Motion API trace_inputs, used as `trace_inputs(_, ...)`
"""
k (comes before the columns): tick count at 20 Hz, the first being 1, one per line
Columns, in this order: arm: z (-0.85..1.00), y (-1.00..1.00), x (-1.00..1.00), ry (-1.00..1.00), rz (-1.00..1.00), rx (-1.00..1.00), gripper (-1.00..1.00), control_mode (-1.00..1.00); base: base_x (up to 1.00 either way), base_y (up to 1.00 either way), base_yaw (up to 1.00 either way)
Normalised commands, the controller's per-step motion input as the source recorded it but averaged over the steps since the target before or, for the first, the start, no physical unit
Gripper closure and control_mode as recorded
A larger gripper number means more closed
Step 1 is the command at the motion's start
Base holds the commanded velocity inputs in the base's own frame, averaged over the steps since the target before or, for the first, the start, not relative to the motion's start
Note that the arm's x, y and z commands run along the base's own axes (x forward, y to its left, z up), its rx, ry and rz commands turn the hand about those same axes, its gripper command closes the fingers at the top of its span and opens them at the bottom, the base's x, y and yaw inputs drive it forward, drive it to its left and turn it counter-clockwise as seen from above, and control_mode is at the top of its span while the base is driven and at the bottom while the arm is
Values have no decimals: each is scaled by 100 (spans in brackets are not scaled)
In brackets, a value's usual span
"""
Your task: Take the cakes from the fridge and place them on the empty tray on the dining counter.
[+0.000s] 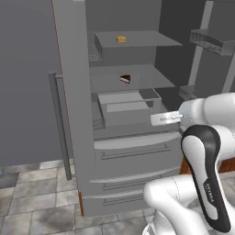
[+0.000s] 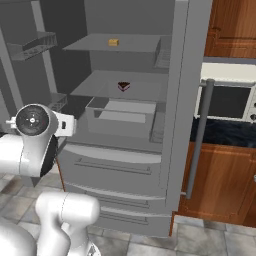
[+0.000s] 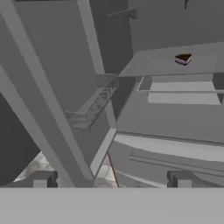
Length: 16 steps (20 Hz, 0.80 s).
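Facing the open fridge (image 1: 133,151) from the base, both doors swung out.

Orange-tan square cake (image 1: 121,39) sits on the top shelf (image 1: 137,39), about midway from front to back. Seen from the right base camera it lies left of the shelf's middle.

Brown wedge cake (image 1: 125,79) with the pink-white layer sits on the second shelf (image 1: 131,75), one level below the square one and roughly under it. The hand camera catches it too, near the shelf's front edge, upper right of that view.

Under the second shelf: a grey crisper bin (image 1: 124,108), then the closed lower drawers (image 1: 133,160) with bar handles.

Left door (image 1: 73,101) stands open with its long vertical bar handle (image 1: 59,124) facing out. Right door (image 2: 192,100) open too, handle on its outer face. Wire door baskets (image 1: 212,41) visible on the far door's inner side.

Arm is raised in front of the fridge at about crisper height, outside the cabinet, well apart from both cakes. Gripper (image 3: 111,179) jaws are apart, wide, nothing between them; both fingertips (image 3: 41,179) show at the bottom of the hand view, looking along the lower drawers and the inner edge of a door.

Wooden cabinets (image 2: 225,185) and a dark bench strip (image 2: 222,132) sit right of the fridge. Floor is grey tile (image 1: 32,202).
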Motion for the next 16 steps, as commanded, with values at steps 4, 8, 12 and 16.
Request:
trace_inputs(4, 0, 13, -39, -8, 1, -6, -100, -100, 0, 0, 0)
trace_inputs(8, 0, 0, -34, -4, -2, 0, -100, -100, 0, 0, 0)
trace_inputs(12, 0, -2, -8, 0, -1, 0, -100, -100, 0, 0, 0)
trace_inputs(16, 0, 0, 0, 0, -2, 0, -100, -100, 0, 0, 0)
